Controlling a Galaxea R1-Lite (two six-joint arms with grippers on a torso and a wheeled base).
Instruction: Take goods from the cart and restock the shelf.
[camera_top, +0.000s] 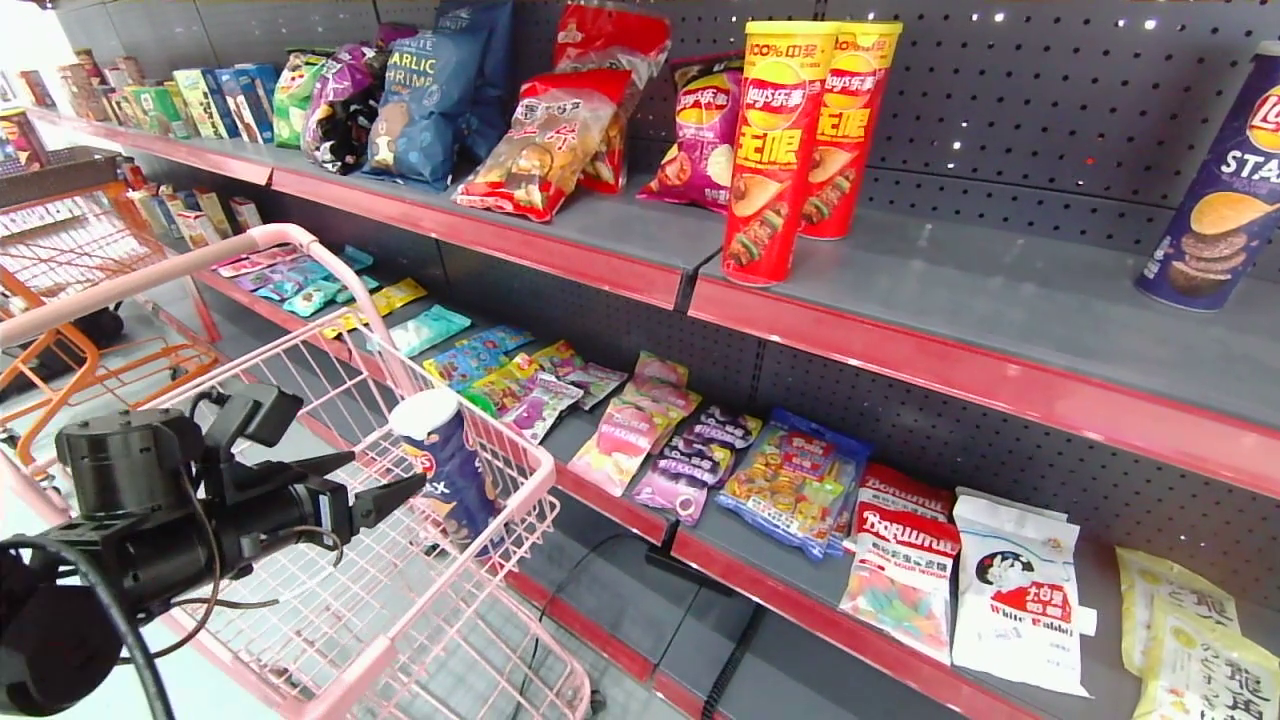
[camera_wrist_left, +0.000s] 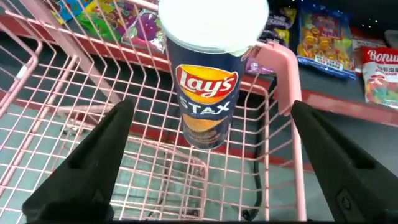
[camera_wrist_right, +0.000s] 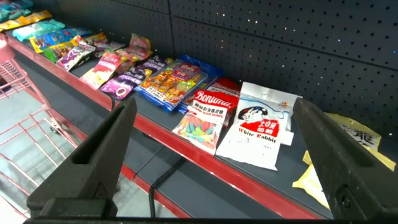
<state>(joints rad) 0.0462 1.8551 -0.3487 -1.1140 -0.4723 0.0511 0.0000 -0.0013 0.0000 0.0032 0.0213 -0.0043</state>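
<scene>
Can stood upright in the cart, left of centre in the head view, against its wire corner. Left claw was open and level just beside it, probably aligned for grasping. Right claw was open and empty, facing the lower shelf.

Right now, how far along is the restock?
Done: possibly the matching can already on the top shelf. In hand: nothing; the open left gripper faces the blue can in the cart, not yet gripping. Left: grasp, lift, shelve it.
</scene>
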